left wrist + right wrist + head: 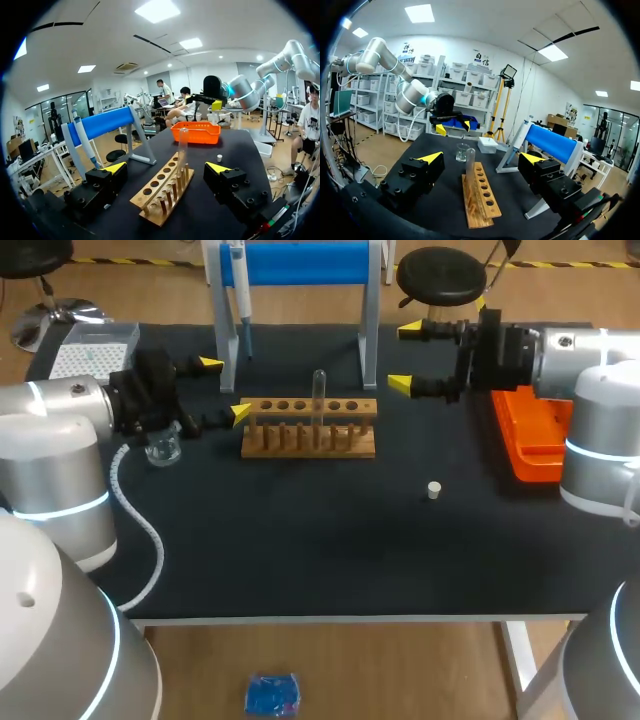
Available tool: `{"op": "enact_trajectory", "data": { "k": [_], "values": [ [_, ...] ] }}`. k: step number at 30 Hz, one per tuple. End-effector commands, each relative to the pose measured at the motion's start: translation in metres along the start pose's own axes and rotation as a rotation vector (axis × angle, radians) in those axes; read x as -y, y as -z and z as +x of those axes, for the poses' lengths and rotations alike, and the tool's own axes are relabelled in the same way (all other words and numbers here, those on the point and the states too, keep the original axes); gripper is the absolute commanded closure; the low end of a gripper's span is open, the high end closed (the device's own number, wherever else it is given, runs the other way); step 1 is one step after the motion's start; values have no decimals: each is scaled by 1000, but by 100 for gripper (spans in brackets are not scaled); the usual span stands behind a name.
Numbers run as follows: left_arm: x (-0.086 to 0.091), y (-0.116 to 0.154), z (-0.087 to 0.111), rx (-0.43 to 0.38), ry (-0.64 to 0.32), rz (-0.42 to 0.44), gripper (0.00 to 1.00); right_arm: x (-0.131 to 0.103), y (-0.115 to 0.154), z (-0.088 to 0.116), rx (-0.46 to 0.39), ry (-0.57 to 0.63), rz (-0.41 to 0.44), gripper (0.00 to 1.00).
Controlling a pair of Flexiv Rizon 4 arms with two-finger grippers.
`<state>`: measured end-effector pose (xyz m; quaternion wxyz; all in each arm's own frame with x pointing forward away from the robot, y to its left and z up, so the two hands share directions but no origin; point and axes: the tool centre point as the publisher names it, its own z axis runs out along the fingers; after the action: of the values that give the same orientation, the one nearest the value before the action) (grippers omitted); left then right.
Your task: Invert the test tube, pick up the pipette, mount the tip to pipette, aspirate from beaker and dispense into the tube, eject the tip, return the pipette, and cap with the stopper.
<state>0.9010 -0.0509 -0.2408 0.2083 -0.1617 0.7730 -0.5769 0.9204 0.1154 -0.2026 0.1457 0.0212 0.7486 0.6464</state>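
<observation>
Standing upside down in the rack (308,435), the test tube (319,390) lies at 3 o'clock from the left fingers (225,388), 9 o'clock from the right fingers (404,357), both spread wide, empty, about equally near.

The head camera looks down on the table (300,540) from above and behind. Both wrist cameras face inward from the left and right, sharing the wooden rack (161,189).

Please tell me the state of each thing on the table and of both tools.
test tube: standing in the wooden rack, no stopper on it
pipette: hanging on the blue stand
stopper: lying loose on the table
beaker: upright
left tool: open, empty
right tool: open, empty
</observation>
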Motion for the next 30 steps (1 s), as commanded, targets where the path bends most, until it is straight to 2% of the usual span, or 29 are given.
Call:
{"op": "enact_trajectory", "data": {
  "k": [1, 3, 7, 18, 26, 30],
  "values": [
    [0, -1, 0, 2, -1, 1, 0, 0, -1, 1, 3, 1, 0, 0],
    [0, -1, 0, 2, -1, 1, 0, -4, -2, -1, -3, -11, -29, 0],
    [0, -1, 0, 2, -1, 1, 0, -9, -4, 8, -41, -1, -78, 0],
    [0, -1, 0, 2, -1, 1, 0, 1, -13, 37, -128, -25, -134, 0],
    [0, -1, 0, 2, -1, 1, 0, 18, -43, 43, -205, -57, -151, 0],
    [0, -1, 0, 2, -1, 1, 0, 29, -58, 39, -212, -81, -153, 0]
  ]
}}
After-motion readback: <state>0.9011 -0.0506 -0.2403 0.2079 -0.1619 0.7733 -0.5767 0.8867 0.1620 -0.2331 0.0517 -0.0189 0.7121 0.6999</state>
